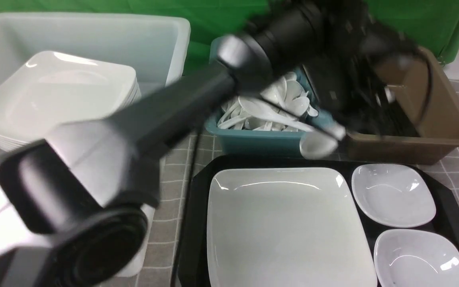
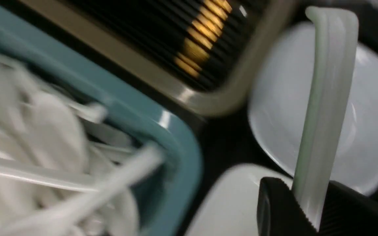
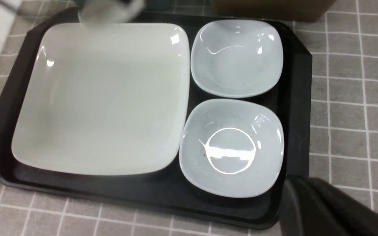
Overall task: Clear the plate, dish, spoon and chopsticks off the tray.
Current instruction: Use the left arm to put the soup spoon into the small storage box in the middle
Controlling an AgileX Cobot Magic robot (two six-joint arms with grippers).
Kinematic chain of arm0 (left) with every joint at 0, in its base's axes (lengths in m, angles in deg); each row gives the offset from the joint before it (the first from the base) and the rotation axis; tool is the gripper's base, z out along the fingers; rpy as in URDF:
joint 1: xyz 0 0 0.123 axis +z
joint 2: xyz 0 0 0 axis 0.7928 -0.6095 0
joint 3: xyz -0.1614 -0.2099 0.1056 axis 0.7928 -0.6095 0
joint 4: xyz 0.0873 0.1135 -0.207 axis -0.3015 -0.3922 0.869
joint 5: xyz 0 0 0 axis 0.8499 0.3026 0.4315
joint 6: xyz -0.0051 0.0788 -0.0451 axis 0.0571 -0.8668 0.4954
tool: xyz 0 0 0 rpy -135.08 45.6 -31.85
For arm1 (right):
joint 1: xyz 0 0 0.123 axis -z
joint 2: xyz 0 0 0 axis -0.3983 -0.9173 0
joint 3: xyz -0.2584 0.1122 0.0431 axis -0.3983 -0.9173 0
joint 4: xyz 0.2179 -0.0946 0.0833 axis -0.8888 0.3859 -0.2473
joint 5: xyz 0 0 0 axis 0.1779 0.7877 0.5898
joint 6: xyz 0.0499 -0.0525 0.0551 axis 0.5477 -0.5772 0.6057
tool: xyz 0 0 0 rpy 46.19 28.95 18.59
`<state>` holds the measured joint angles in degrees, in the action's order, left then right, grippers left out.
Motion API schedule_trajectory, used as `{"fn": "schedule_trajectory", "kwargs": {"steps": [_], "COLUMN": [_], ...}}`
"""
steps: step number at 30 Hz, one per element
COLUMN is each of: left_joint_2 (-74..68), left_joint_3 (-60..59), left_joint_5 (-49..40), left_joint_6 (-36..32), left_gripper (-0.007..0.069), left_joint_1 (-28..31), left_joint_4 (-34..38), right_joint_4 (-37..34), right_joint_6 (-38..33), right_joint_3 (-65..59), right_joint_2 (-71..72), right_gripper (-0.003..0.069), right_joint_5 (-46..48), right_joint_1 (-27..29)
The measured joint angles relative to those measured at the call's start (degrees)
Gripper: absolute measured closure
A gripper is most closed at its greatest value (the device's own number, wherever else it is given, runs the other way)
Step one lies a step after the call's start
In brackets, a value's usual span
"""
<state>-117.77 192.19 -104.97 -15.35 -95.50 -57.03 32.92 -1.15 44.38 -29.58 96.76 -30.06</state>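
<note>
My left gripper (image 1: 335, 129) is shut on the handle of the white spoon (image 1: 317, 145) and holds it in the air over the back edge of the black tray (image 1: 448, 215), just in front of the teal bin. In the left wrist view the black fingers (image 2: 274, 209) clamp the spoon handle (image 2: 326, 98). The large white square plate (image 1: 285, 227) fills the tray's left part. Two small white dishes (image 1: 393, 195) (image 1: 422, 259) lie at its right. No chopsticks lie on the tray. My right gripper (image 3: 302, 196) looks shut and empty beside the tray's (image 3: 297, 98) near right corner.
A teal bin (image 1: 261, 141) holds several white spoons behind the tray. A brown bin (image 1: 412, 147) to its right holds several black chopsticks (image 2: 192, 36). A white bin (image 1: 94, 36) at the back left holds a stack of white plates (image 1: 54, 91). My left arm crosses the front view diagonally.
</note>
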Motion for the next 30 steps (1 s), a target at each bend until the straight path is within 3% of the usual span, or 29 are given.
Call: {"fn": "schedule_trajectory", "kwargs": {"steps": [9, 17, 22, 27, 30], "left_joint_2": [-1.41, -5.84, -6.72, -5.35, -3.89], "left_joint_3": [1.73, 1.68, 1.67, 1.78, 1.78], "left_joint_5": [16.07, 14.12, 11.98, 10.75, 8.23], "left_joint_6": [3.50, 8.00, 11.07, 11.88, 11.88], "left_gripper": [0.0487, 0.0487, 0.0377, 0.0230, 0.0193], "left_joint_1": [11.68, 14.68, 14.75, 14.75, 14.75], "left_joint_4": [5.94, 2.61, -2.98, -3.67, -3.34], "right_joint_4": [0.00, 0.00, -0.05, -2.25, -3.56], "right_joint_6": [0.00, -0.12, -2.57, -7.91, -11.70], "right_joint_3": [0.00, 0.00, -0.02, -0.02, -0.02], "right_joint_2": [0.00, 0.00, -1.45, -7.52, -10.87], "right_gripper": [0.0624, 0.0623, 0.0623, 0.0622, 0.0622], "right_joint_5": [0.00, -1.43, -1.64, 0.45, 0.57], "right_joint_1": [0.00, 0.00, 0.00, 0.00, 0.00]}}
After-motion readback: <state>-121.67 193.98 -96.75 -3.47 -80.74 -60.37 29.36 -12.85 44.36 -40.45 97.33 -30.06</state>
